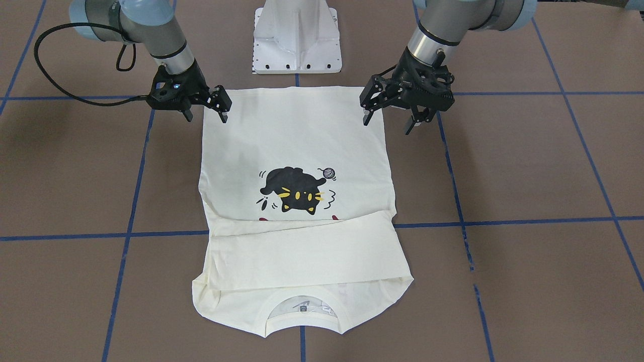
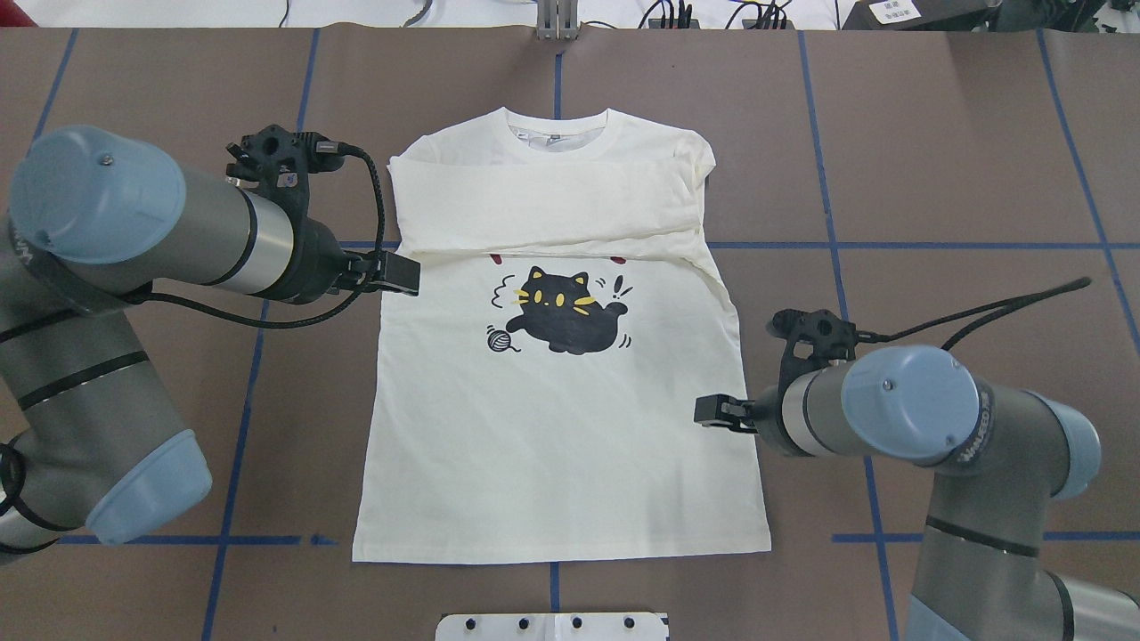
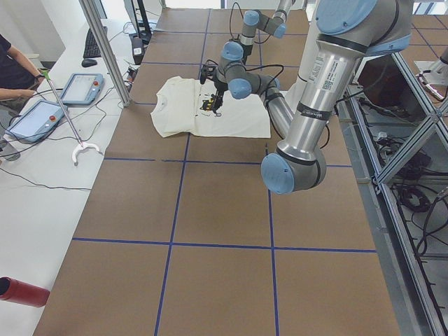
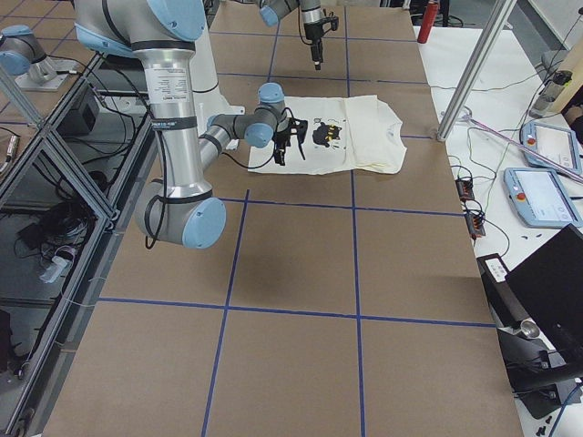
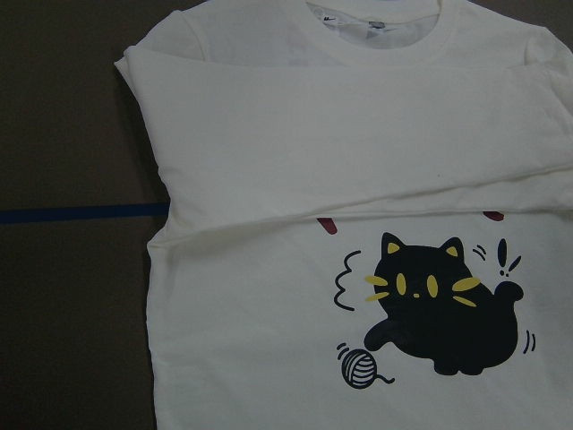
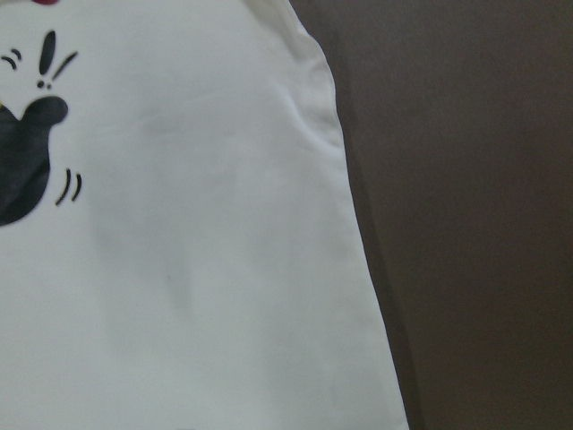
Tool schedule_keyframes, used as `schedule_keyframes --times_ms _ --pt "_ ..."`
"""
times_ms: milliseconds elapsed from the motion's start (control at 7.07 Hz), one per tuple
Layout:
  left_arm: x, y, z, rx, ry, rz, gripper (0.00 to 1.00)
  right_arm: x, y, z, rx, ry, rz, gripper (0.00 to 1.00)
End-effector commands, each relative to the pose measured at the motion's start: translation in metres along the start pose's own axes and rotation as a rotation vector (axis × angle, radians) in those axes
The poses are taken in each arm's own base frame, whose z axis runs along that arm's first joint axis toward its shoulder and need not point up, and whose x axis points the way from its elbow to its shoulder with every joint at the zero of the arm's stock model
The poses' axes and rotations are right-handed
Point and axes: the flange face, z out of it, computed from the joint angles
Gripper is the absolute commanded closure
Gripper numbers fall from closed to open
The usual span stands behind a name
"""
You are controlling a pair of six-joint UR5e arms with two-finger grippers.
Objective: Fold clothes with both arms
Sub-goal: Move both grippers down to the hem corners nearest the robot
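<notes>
T-shirt (image 1: 297, 136): cream, spread flat on the brown tabletop (image 1: 543, 161), print side up; lies below and between the two grippers.
collar (image 5: 376, 52): at the end beyond both grippers, away from the robot.
hem (image 2: 561, 554): at the end nearer the robot than either gripper, toward the white pedestal (image 1: 297, 45).
sleeves (image 1: 302, 254): folded in across the chest as one band, on the collar side of both grippers.
red lettering (image 1: 263, 218): mostly under the sleeve band; only two tips show.
cat print (image 1: 294, 191): black, between the grippers, just short of the sleeve band.
left gripper (image 1: 386, 127): fingers apart, raised over the shirt's side edge, clear of the cloth.
right gripper (image 1: 207, 120): fingers apart, raised over the opposite side edge, clear of the cloth.
tape lines (image 1: 503, 221): blue grid; one runs under the shirt near the sleeve band.
</notes>
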Motion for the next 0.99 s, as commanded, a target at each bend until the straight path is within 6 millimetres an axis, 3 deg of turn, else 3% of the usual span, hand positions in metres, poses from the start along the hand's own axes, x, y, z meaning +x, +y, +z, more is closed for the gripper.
schedule_keyframes --times_ms 0,283,566,708,849 --pt "0.007 0.004 -0.009 -0.003 0.003 0.002 0.00 0.031 0.067 0.024 0.007 0.027 0.024 0.00" --pt "0.008 0.006 -0.009 -0.006 0.003 0.002 0.00 0.029 0.093 0.028 -0.015 0.028 0.059 0.00" --pt "0.013 0.008 -0.020 0.000 0.022 0.002 0.00 0.031 0.095 0.030 -0.022 0.037 0.057 0.03" --pt "0.013 0.008 -0.020 -0.001 0.025 0.003 0.00 0.031 0.094 0.028 -0.024 0.036 0.059 0.39" --pt "0.013 0.008 -0.020 -0.001 0.025 0.003 0.00 0.034 0.094 0.030 -0.029 0.042 0.059 0.67"
